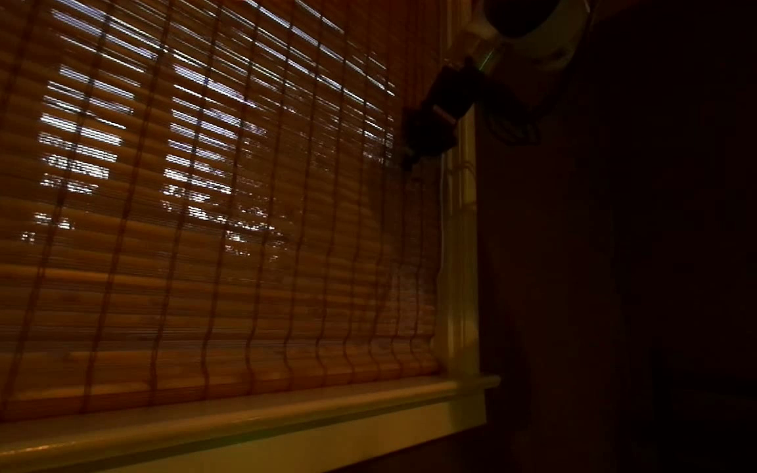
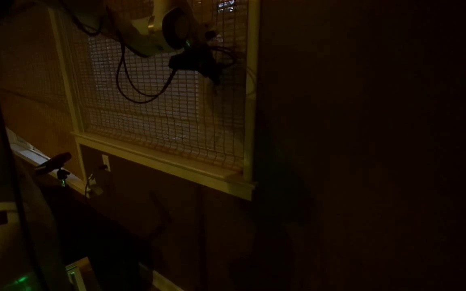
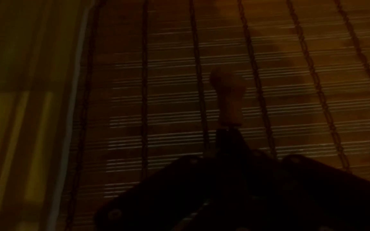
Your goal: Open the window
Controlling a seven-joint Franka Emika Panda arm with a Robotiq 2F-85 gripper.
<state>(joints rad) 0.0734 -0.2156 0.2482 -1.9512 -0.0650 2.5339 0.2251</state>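
The window has a pale frame, seen in both exterior views point(image 1: 458, 282) point(image 2: 251, 133) and the wrist view point(image 3: 14, 144). Its reddish-brown slatted blind point(image 1: 326, 289) hangs down to the sill point(image 1: 234, 420) and covers the glass. Daylight shows between the slats. My gripper point(image 1: 412, 152) is in front of the blind's upper part, near the frame's side post. In the wrist view its dark fingertips point(image 3: 228, 131) are together at the end of a small brown wooden pull point(image 3: 230, 96), and seem shut on its cord. The cord itself is too dark to see.
A cable loop point(image 2: 136, 97) hangs from the arm in an exterior view. A dark device on a stand point(image 2: 55, 163), a wall outlet point(image 2: 106, 162) and a second window with a blind point(image 2: 34, 109) show there too. A dark wall point(image 1: 549, 295) adjoins the frame.
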